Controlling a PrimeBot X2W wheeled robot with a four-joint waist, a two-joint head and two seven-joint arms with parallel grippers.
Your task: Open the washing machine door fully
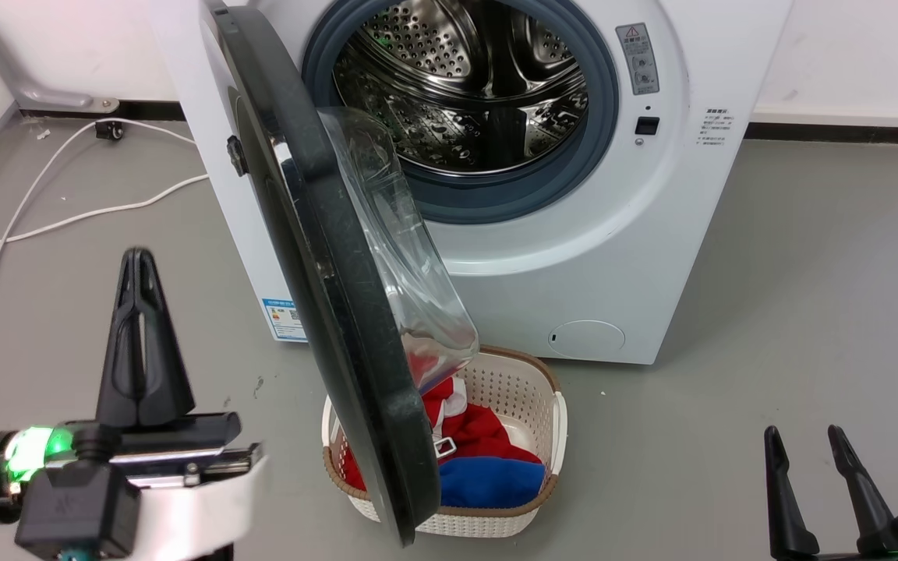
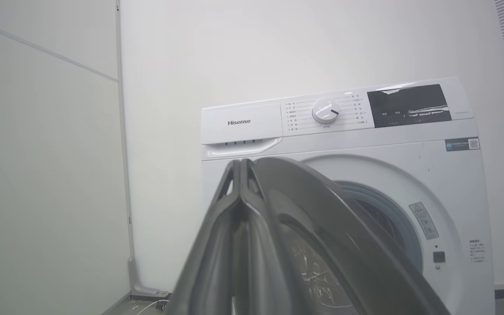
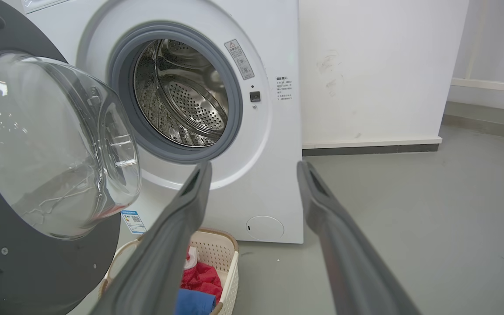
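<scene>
washing machine door (image 1: pixel 316 234) half-open above laundry basket (image 1: pixel 552 389) | left claw (image 1: pixel 137 261) pinched together, empty, left of door | right claw (image 1: pixel 802 430) spread, empty

The head camera looks down at the washing machine door (image 1: pixel 312 265) from close by. The left wrist camera looks up from low left, the right wrist camera level from near right. All share that door.

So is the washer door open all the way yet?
Open, not fully: the washing machine door stands roughly square to the machine front, steel drum exposed.
</scene>
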